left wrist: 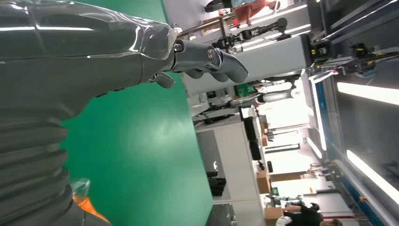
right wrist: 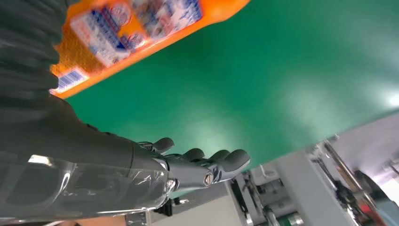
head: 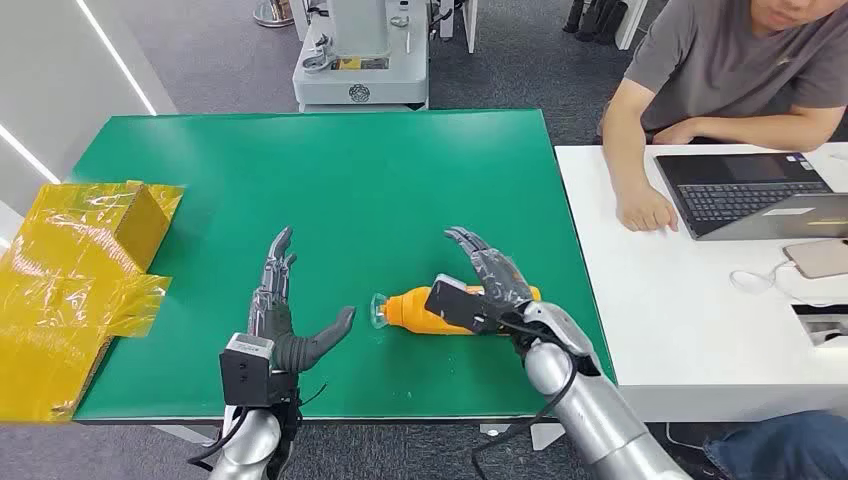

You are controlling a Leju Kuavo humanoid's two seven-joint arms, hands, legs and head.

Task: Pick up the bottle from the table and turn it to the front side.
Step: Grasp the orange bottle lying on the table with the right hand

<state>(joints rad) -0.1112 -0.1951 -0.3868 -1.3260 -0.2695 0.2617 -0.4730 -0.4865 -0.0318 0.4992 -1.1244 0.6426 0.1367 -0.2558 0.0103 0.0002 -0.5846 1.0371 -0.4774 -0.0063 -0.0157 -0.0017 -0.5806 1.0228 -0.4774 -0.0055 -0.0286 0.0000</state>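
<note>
Your right hand (head: 490, 280) is spread wide, fingers (right wrist: 207, 162) stretched out and apart, and it has hold of nothing. The orange bottle (head: 425, 310) lies on its side on the green table (head: 330, 180), just beneath and beside that hand's palm, its clear cap pointing away from the hand toward your left hand. You cannot tell from the head view whether the palm touches the bottle. In the right wrist view the bottle's (right wrist: 141, 28) printed label and barcode sit close against the thumb side of the hand, while the fingers reach past it over bare green.

Your left hand (head: 285, 320) is also spread, fingers extended forward and thumb angled out toward the bottle's cap, with a gap between thumb tip and cap. It grips nothing.
</note>
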